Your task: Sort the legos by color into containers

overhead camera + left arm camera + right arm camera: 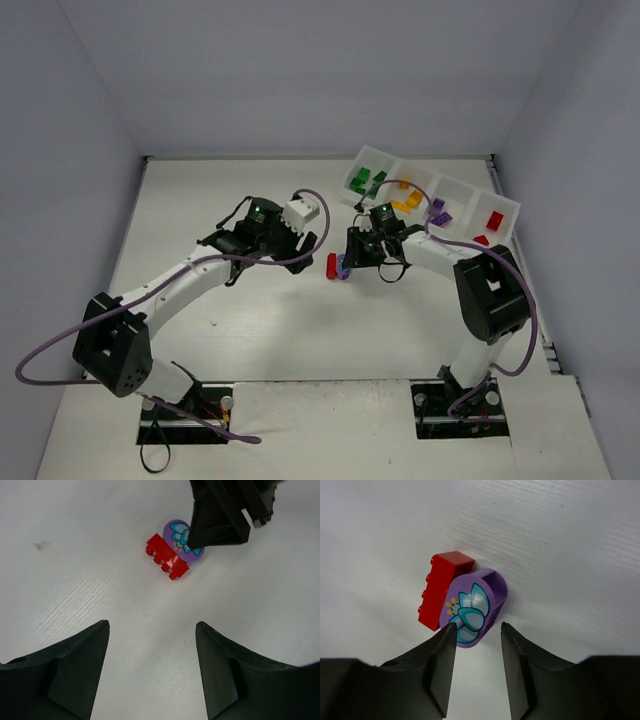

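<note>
Left gripper (151,630) has its two dark fingers spread wide at the bottom, with nothing but bare white table (75,580) between them. Further up, a red brick (167,556) sits right against a round purple piece (178,536) with a blue flower print. The right gripper (212,527) pokes in from the top right corner, covering the purple piece's edge.

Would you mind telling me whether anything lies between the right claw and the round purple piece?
Nothing visible does. The right claw is open right at the purple piece. The red brick lies against that piece's side, not between them, though one finger might catch it.
</note>
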